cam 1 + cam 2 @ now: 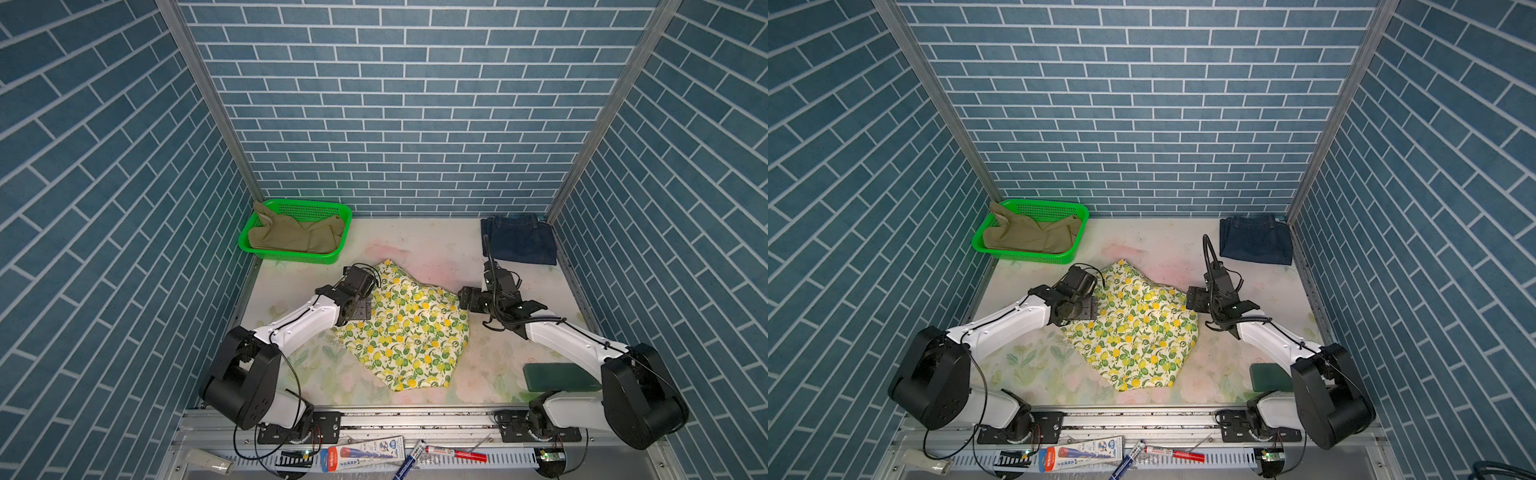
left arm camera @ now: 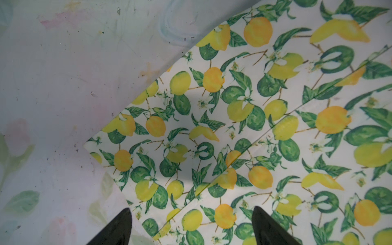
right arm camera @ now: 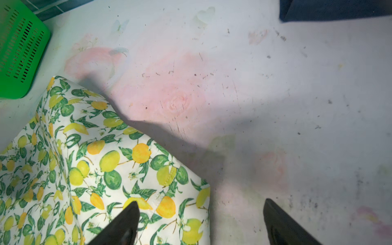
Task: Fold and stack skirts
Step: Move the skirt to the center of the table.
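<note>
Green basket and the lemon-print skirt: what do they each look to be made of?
The green basket looks like moulded plastic with a slight gloss; its walls carry even rows of slots and hold a rigid shape. The lemon-print skirt looks like thin woven cloth, matte, perhaps cotton or a blend. It drapes in soft folds and shows a stitched seam in the left wrist view.

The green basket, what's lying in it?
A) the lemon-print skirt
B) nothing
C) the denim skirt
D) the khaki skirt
D: the khaki skirt fills the green basket, while the lemon-print skirt lies mid-table and the denim skirt sits by the far wall.
</note>
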Tool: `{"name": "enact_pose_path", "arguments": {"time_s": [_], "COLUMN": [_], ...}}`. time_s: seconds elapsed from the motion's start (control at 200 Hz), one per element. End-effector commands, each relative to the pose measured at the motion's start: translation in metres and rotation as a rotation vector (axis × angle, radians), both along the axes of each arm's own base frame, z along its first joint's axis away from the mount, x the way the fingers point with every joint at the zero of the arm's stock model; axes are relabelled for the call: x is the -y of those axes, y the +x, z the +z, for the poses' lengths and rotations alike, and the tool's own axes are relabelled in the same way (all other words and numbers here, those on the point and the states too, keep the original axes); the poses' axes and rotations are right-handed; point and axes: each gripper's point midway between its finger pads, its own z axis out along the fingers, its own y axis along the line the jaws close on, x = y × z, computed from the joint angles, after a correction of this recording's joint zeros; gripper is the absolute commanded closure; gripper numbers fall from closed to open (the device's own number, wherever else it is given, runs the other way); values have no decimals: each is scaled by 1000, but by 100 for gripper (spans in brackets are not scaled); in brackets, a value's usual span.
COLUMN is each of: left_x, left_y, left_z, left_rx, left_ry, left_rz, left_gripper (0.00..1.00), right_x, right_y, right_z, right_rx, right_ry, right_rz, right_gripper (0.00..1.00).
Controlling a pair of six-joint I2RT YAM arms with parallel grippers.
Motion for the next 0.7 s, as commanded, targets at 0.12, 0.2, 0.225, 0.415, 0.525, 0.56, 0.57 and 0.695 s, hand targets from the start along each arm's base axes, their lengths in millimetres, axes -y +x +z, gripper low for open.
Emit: {"name": "enact_pose_path", "arguments": {"time_s": [0.12, 0.2, 0.225, 0.415, 0.525, 0.56, 0.57, 0.695], "left_x": [1, 4, 4, 19, 26, 27, 27, 26], "left_y": [-1, 0, 1, 10, 17, 18, 19, 23], "left_z": [-11, -9, -7, 12, 23, 25, 26, 23], "left_rx": [-6, 2, 8, 56, 81, 84, 85, 86], "left_ry": [9, -7, -14, -102, -137, -136, -135, -115], "left_rz": [-7, -9, -8, -20, -27, -29, -29, -26], "left_gripper": [11, 11, 11, 11, 11, 11, 11, 11], "right_x": [-25, -33, -35, -53, -41, -35, -33, -13], "right_y": [-3, 0, 2, 21, 28, 30, 30, 41], "right_z": [-35, -43, -44, -21, -10, -6, -6, 10], "right_rx": [-148, -167, -167, -92, -56, -47, -44, 11], "right_ry": [135, 165, 172, 216, 118, 86, 76, -30], "right_rz": [26, 39, 43, 104, 92, 80, 75, 30], "right_gripper": [9, 10, 11, 68, 96, 100, 100, 100]}}
